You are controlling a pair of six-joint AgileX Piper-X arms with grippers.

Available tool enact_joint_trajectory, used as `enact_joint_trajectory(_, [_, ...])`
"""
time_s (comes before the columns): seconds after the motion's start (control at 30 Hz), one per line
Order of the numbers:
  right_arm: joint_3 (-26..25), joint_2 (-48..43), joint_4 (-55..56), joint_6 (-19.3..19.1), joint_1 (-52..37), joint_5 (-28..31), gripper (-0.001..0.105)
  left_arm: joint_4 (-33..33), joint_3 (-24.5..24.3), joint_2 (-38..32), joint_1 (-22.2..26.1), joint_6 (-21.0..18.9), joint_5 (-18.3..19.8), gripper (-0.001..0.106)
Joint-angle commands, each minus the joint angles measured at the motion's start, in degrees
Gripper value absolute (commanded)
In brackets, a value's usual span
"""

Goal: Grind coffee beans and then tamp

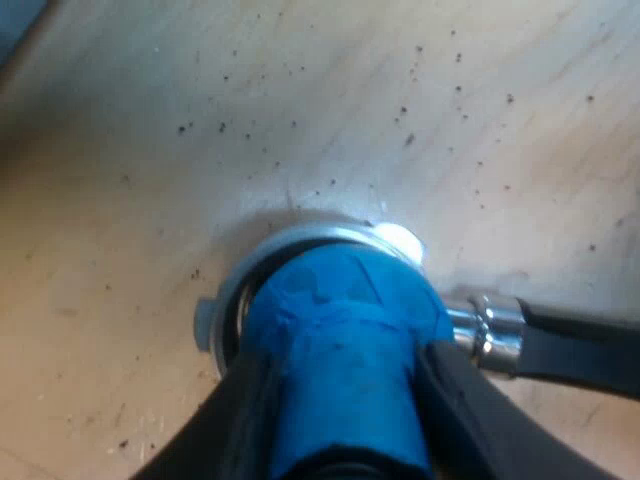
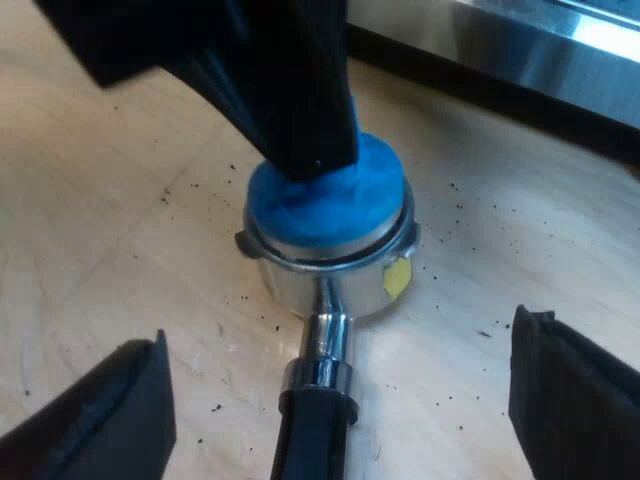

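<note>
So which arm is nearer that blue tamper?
Left. The left tool grips the tamper, set in the holder; the right tool hangs open, apart, either side of the handle.

The left gripper (image 1: 340, 400) comes down on the blue tamper (image 1: 340, 300), its two fingers clamped against the tamper's sides. The right gripper (image 2: 340, 345) hangs low beside the tamper, fingers spread wide.
</note>
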Motion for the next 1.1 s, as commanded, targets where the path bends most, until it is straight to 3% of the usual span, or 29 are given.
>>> enact_joint_trajectory(0.03, [-0.08,-0.32,-0.4,-0.27,0.02,0.31,0.071,-0.4,-0.41,0.48,-0.18,0.3,-0.64,0.0])
enact_joint_trajectory(0.47, [-0.08,-0.32,-0.4,-0.27,0.02,0.31,0.071,0.16,-0.41,5.49,-0.18,0.8,-1.62,0.0])
enact_joint_trajectory(0.8, [-0.08,-0.32,-0.56,-0.27,0.02,0.31,0.071,0.59,-2.13,-8.23,-0.18,0.79,-1.62,0.0])
enact_joint_trajectory(0.93, [-0.52,-0.74,-0.77,-4.45,0.02,-1.03,0.071,3.07,-2.41,-12.55,0.68,0.79,-3.89,0.0])
enact_joint_trajectory(1.1, [-3.23,-1.58,-0.65,-6.66,0.02,-4.7,0.071,9.4,-2.29,-14.54,7.38,2.15,-4.19,0.0])
